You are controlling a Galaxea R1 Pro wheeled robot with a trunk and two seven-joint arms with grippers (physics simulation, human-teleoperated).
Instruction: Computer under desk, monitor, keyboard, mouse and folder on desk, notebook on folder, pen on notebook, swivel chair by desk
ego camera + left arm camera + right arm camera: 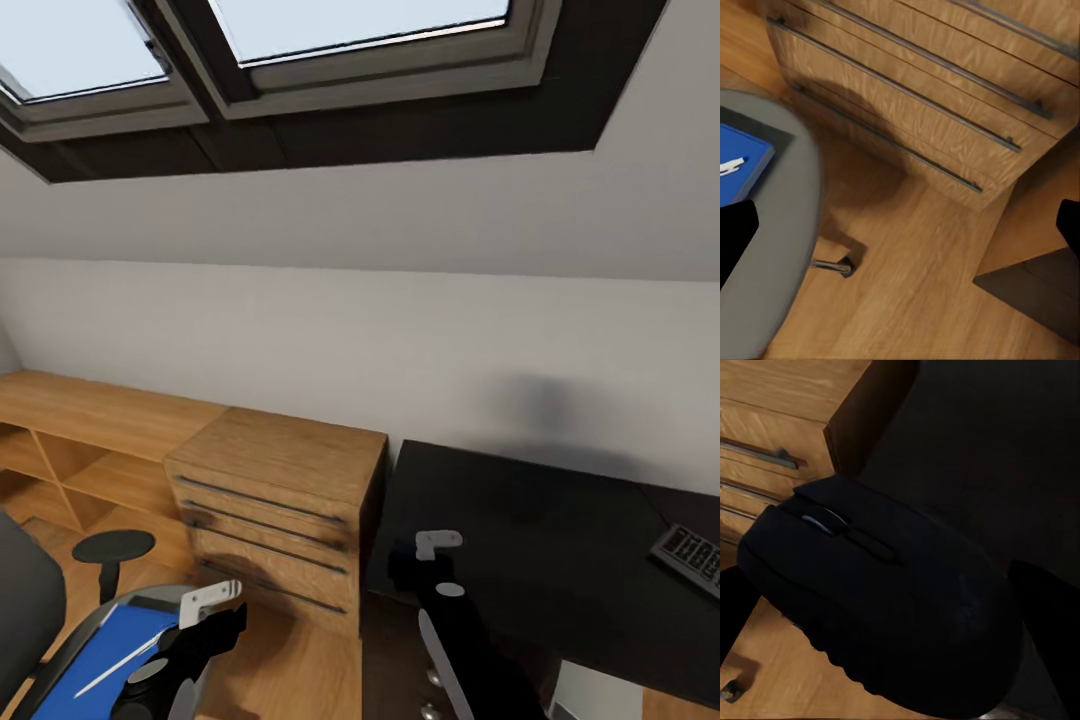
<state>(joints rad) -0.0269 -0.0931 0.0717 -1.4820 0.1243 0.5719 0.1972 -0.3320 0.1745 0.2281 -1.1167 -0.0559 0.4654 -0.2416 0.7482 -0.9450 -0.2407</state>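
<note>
My right gripper (418,572) hovers over the left front corner of the black desk (540,530), shut on the black mouse (885,607), which bulges between its dark fingers (1050,622). The keyboard (692,556) lies at the desk's far right. At bottom left stands the grey swivel chair (25,610); the blue folder (95,655) rests on its seat with the white pen (122,666) on top. My left gripper (205,625) hangs open just right of the seat, fingers (735,240) spread wide above the floor. The monitor, computer and notebook are out of view.
A light wooden drawer unit (285,500) stands between chair and desk, joined on the left by a low wooden shelf (90,420). A chair caster (840,266) sits on the wood floor (915,285). A sloped wall with skylights (360,40) rises behind.
</note>
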